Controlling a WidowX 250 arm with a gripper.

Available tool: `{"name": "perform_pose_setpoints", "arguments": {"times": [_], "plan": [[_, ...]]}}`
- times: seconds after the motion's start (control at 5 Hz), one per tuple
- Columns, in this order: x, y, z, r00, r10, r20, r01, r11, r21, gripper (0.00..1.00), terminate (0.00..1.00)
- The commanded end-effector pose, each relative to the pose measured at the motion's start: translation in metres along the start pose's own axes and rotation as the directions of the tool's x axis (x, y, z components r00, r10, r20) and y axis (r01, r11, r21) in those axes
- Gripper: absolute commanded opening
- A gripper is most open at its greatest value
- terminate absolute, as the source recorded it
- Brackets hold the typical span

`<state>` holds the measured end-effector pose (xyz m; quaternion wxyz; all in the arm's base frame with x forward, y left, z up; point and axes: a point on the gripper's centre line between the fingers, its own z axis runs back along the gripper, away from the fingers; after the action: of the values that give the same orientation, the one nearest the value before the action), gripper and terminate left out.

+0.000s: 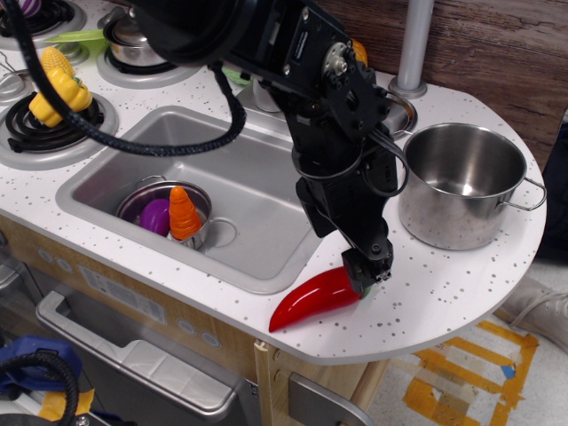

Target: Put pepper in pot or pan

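Red plastic: the pepper lies on the speckled white counter in the lower middle of the frame, just beside the sink's front right corner, pointed tip toward the lower left, stem end toward the right.
Stem cap: the green end is mostly covered by the gripper's tip, so only a sliver shows.
Gripper: the gripper comes down from the black arm at upper centre and ends just above the pepper's stem end.
Fingers: seen from behind and looking bunched together; but they are open just above the stem end, not closed around it.
Steel pot: the pot stands upright on the counter at the right of the frame, apart from the pepper; its inside looks bare, though the near wall hides part of the floor.
Pot handles: the right wire loop shows clearly; the left one is partly behind the arm.
Sink: the grey sink fills the middle left, its rear right corner hidden by the arm.
Sink contents: a small steel bowl holds an orange carrot and a purple item, too small to name.
Upper left: a yellow bell pepper sits on a burner, crossed by a black cable.
Top edge: a small lidded pot is cut off by the frame.
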<state>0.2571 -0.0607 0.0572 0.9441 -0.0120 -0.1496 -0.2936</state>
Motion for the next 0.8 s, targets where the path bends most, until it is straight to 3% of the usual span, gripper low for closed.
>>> {"name": "perform_pose_setpoints", "arguments": {"times": [0.0,0.4,0.6], "plan": [[0.000,0.000,0.000,1.000,0.000,0.000,0.000,1.000,0.000,1.00,0.00],[-0.013,0.005,-0.026,1.000,0.003,0.018,-0.003,1.000,-0.013,1.00,0.00],[-0.022,0.007,-0.037,0.997,0.034,0.073,-0.030,0.998,-0.054,1.00,0.00]]}}
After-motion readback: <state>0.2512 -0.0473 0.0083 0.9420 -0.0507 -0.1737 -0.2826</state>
